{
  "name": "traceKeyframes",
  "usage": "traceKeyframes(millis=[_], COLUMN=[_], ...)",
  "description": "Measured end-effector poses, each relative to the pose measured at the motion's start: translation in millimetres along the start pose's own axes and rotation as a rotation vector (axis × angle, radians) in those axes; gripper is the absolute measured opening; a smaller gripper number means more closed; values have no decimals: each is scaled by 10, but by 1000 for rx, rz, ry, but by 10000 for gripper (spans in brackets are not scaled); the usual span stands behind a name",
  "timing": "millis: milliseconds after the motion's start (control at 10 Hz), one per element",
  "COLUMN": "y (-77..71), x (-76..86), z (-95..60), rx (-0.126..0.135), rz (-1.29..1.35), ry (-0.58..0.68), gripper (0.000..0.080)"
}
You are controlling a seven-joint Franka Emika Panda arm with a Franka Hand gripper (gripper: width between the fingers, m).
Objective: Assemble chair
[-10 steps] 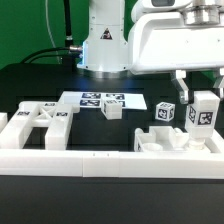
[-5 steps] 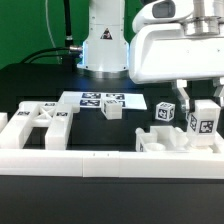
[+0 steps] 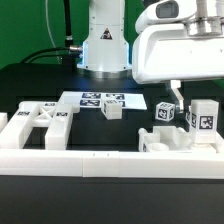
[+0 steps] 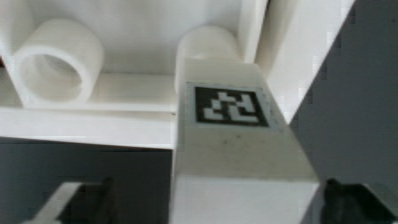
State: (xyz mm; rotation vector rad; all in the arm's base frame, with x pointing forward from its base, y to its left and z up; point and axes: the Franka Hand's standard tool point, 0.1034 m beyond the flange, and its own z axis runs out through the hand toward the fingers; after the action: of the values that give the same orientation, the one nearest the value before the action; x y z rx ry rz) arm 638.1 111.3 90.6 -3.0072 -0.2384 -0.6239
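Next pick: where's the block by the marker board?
Exterior view, centre: the block sits at the near edge of the marker board, exterior view's left of the tagged cube.

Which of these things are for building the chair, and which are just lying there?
For the chair: upright tagged bar, small tagged cube, small block, flat panel.
Just lying about: marker board, long border rail.

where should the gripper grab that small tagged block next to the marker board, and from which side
Probably from straight above, pinching the small block across its two flat side faces. It stands alone at the marker board's front edge, with room either side for fingers.
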Motion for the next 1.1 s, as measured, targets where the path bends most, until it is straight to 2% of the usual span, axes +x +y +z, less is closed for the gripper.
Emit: traceKeyframes(millis=[200, 400, 800, 1100], y=[4, 39, 23, 10], x=[15, 56, -7, -93], z=[-19, -82, -45, -1], rx=[0, 0, 6, 29], rz=[-4, -14, -15, -12], ry=[0, -12, -55, -258], gripper=[647, 648, 648, 648])
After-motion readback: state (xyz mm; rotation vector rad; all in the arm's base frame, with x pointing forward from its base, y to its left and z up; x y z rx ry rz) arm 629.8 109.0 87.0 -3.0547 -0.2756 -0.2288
